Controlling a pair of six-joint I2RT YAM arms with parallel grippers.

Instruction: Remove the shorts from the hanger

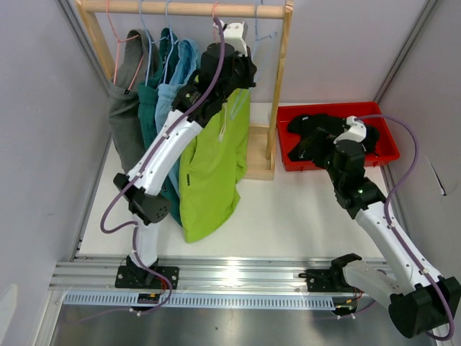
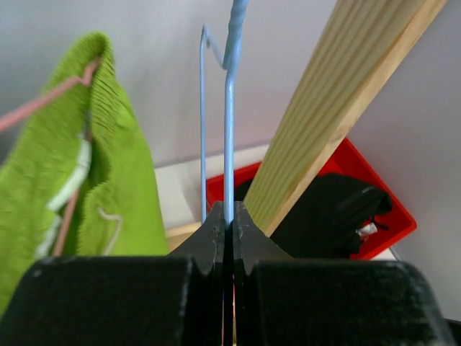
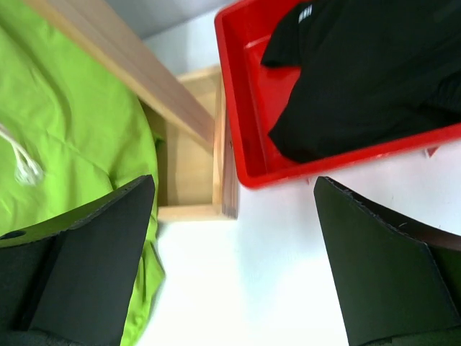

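The grey [image 1: 124, 119], dark teal [image 1: 150, 108], light blue [image 1: 173, 86] and lime green shorts [image 1: 212, 173] hang on hangers from the wooden rod [image 1: 180, 8]. The black shorts [image 1: 310, 130] lie in the red bin [image 1: 389, 148]. My left gripper [image 1: 245, 36] is up at the rod, shut on the wire of an empty blue hanger [image 2: 229, 144]; the lime green shorts [image 2: 108, 180] hang on a pink hanger to its left. My right gripper [image 3: 238, 267] is open and empty above the table, by the front left part of the bin.
The rack's wooden post [image 2: 324, 130] stands just right of the blue hanger. Its wooden base [image 3: 191, 144] sits next to the red bin [image 3: 245, 108] holding the black shorts [image 3: 360, 65]. Grey walls close in both sides.
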